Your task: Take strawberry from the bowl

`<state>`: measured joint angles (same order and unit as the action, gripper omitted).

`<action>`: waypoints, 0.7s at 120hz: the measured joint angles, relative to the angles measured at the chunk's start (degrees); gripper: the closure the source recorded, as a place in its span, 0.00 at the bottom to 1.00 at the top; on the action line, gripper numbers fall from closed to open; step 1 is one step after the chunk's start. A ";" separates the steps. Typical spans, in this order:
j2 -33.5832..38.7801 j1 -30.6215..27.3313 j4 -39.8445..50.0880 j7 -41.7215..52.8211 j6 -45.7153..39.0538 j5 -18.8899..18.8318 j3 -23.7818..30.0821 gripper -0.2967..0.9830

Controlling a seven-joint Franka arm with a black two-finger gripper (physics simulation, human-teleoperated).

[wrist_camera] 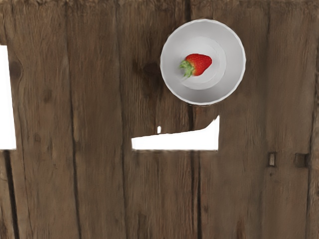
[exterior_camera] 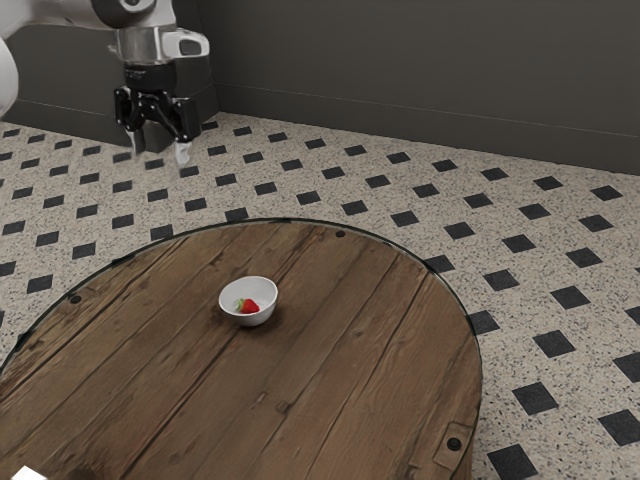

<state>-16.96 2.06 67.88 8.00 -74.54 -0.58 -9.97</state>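
One strawberry to lift out, and I am at the approach

My gripper (exterior_camera: 160,157) is released, its two fingers apart with nothing between them. The strawberry (wrist_camera: 200,64) is inside the white bowl (wrist_camera: 234,62), on its floor, lower than my gripper and well apart from it, out toward the exterior view's right. The bowl stands upright on the wooden tabletop (exterior_camera: 330,380).

I judge the step in hand to be the reach; the grasp and the lift are yet to be done. The next move calls for me to travel out over the bowl, then come straight down inside its rim with my fingers spread.

The strawberry lies on its side. Its green leaves (wrist_camera: 187,68) point to the exterior view's left, its red tip to that view's right, and its long axis runs roughly across the planks. I would set one finger on each long flank and close along the planks, over the narrow width. The curved wall could catch a fingertip, so I should centre on the fruit and squeeze lightly.
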 joint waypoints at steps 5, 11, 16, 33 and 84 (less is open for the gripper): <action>0.01 0.05 0.01 0.42 -1.88 0.41 -0.17 0.23; 0.02 0.05 0.00 0.88 -3.68 0.75 -0.26 0.23; 0.02 0.05 0.00 1.24 -4.88 0.94 -0.29 0.23; -0.19 0.16 -0.08 2.38 -7.77 1.60 2.24 0.23; -15.42 0.21 1.56 8.83 -21.57 1.30 4.34 0.23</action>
<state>-32.37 2.28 69.44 16.83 -96.11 0.73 -5.63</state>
